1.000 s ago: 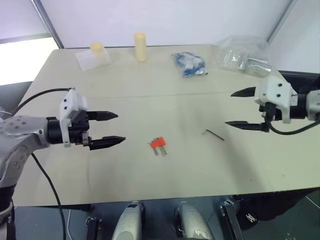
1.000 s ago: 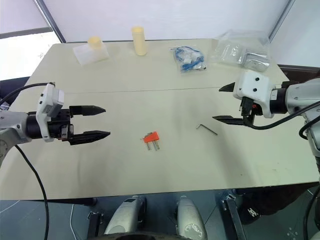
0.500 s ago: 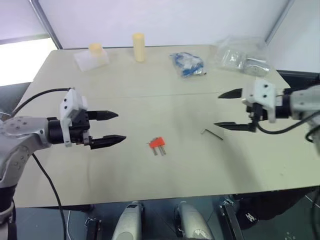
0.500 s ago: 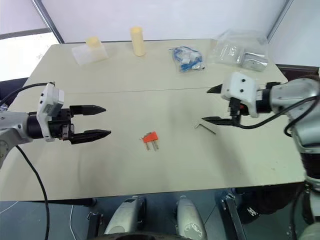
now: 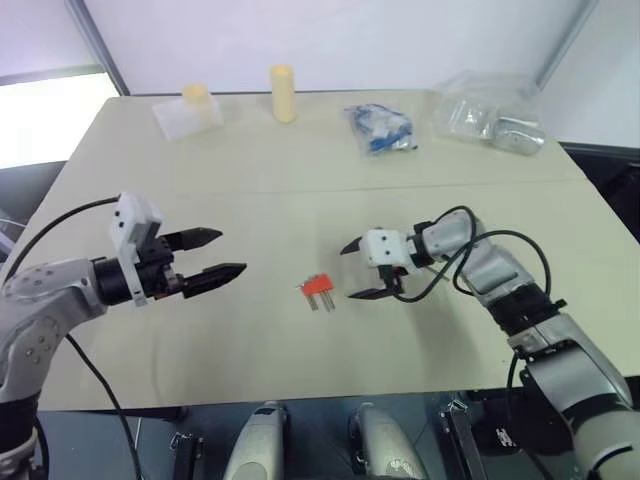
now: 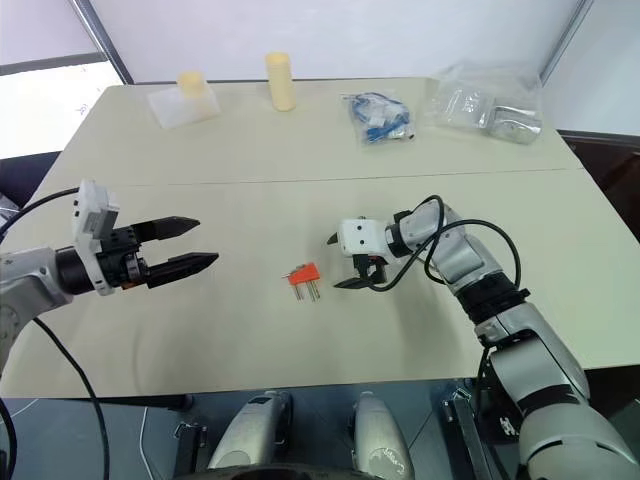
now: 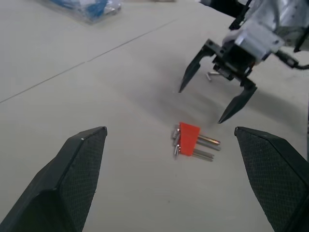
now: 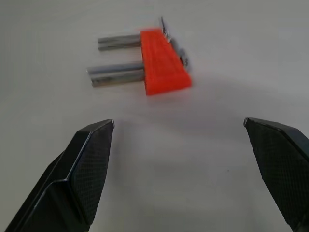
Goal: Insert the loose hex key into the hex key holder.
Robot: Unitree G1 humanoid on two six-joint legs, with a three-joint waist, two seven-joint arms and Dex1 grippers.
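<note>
One claw (image 5: 357,270) now beside holder (image 5: 317,285)

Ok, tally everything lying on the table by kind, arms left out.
red hex key holder: 1
loose hex key, partly hidden behind the right arm: 1
cream cylinder: 1
clear tub with a cream piece: 1
plastic bags: 2, the blue-filled bag and the clear bag
Total: 6
</note>
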